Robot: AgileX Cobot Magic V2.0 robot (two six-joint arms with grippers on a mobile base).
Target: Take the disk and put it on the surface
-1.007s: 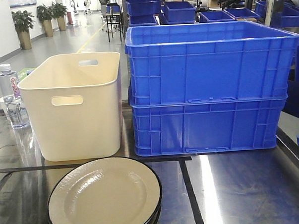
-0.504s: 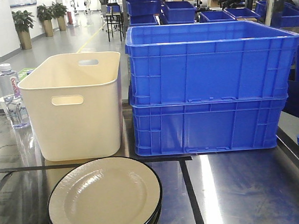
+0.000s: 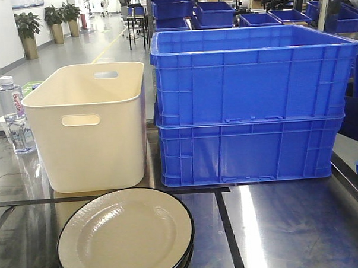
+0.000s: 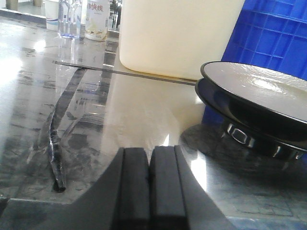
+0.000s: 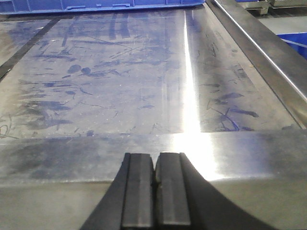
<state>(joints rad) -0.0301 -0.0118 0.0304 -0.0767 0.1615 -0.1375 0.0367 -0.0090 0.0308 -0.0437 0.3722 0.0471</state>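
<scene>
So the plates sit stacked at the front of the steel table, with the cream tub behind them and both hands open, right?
Not quite: both hands are shut. The left hand and right hand show their pads pressed together in the wrist views. The stacked plates do sit on the steel table, with the cream tub behind them.

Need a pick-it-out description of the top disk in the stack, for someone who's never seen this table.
Start at the two stacked blue crates at the back of the steel tabletop; the cream bin stands to their left. Directly in front of that bin, at the table's near edge, sits a stack of plates. The target is the top disk: round, cream-faced with a thin black rim, the only one with its face fully showing.
</scene>
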